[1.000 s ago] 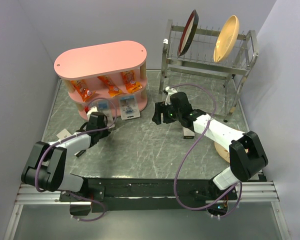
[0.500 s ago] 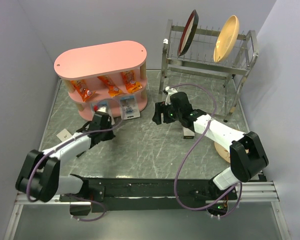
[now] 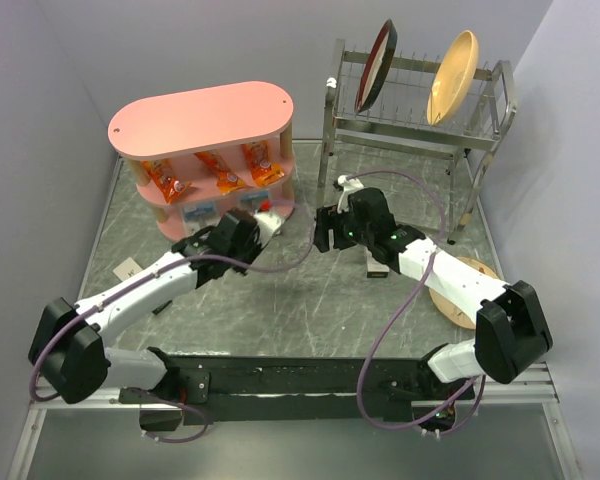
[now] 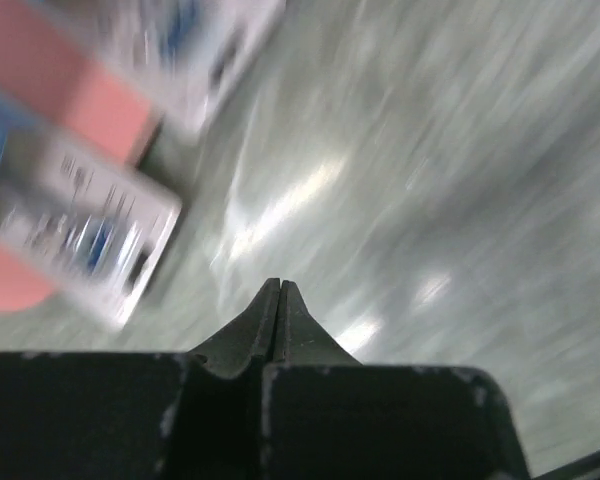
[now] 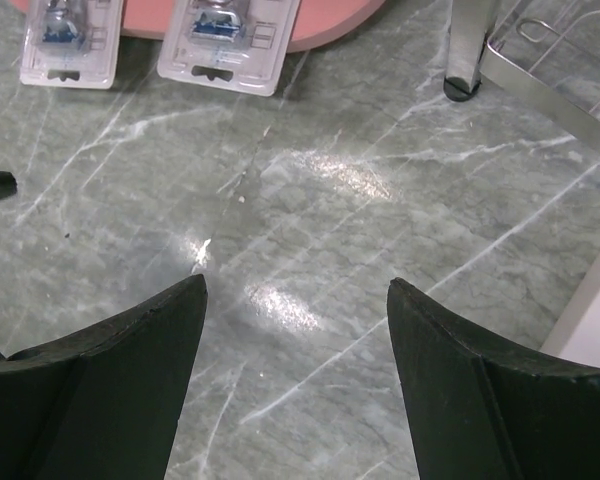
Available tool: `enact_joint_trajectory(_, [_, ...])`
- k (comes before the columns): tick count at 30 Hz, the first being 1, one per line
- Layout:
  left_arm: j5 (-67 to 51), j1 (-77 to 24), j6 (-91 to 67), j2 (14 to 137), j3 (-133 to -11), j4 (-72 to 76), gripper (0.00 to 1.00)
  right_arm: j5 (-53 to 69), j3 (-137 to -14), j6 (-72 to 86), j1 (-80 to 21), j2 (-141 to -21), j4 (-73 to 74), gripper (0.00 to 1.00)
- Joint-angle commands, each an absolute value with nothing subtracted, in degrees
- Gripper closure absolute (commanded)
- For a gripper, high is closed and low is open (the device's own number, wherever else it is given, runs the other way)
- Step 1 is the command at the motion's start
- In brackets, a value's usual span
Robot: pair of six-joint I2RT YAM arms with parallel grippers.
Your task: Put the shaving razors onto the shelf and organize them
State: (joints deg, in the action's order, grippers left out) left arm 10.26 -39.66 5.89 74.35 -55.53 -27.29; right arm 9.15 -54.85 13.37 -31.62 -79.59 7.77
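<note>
Two shaving razors in clear blister packs [image 5: 68, 40] [image 5: 228, 40] rest side by side at the front edge of the pink shelf's bottom board [image 5: 320, 20]. In the top view the packs [image 3: 198, 212] [image 3: 252, 202] are partly hidden by my left arm, below the shelf [image 3: 202, 118]. My left gripper [image 3: 263, 222] is shut and empty beside the right pack. Its view is blurred, with the shut tips [image 4: 280, 287] over bare table and both packs [image 4: 80, 235] [image 4: 200, 50] at the left. My right gripper [image 5: 296, 283] [image 3: 325, 230] is open and empty, right of the shelf.
Orange snack packets [image 3: 215, 172] fill the shelf's middle tier. A metal dish rack [image 3: 420, 125] with two plates stands at the back right, its leg [image 5: 465, 50] near my right gripper. A white-and-black box [image 3: 377, 263] and a wooden disc [image 3: 465, 290] lie under the right arm.
My left arm has swung right, from the left razor pack to in front of the right pack. The right gripper has shifted slightly right.
</note>
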Motion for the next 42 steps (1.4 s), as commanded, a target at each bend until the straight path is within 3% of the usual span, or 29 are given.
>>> enact_joint_trajectory(1, [12.75, -37.97, 25.56, 66.2, -46.77, -31.92, 0.99, 8.0, -53.44, 12.13, -31.11, -76.99, 6.24, 0.2])
enact_joint_trajectory(9, [7.82, -32.44, 35.76, 61.88, -38.5, -25.34, 0.99, 8.61, -54.49, 12.13, -31.02, -78.39, 6.68, 0.2])
enact_joint_trajectory(15, [2.38, -27.43, 42.97, 66.61, -36.12, -20.75, 0.99, 8.88, -55.99, 12.22, -31.02, -79.98, 6.94, 0.2])
enact_joint_trajectory(21, [2.28, -22.77, 49.13, 74.52, -36.73, -12.05, 0.99, 8.7, -55.64, 11.95, -30.94, -79.89, 6.86, 0.2])
enact_joint_trajectory(31, [-1.05, -14.86, 58.09, 85.33, -44.38, -11.87, 0.99, 8.44, -54.84, 11.78, -31.02, -79.8, 6.59, 0.2])
enact_joint_trajectory(42, [-0.62, -14.68, 53.97, 83.42, -42.99, -12.83, 0.99, 7.91, -53.44, 11.34, -30.59, -78.58, 6.07, 0.2])
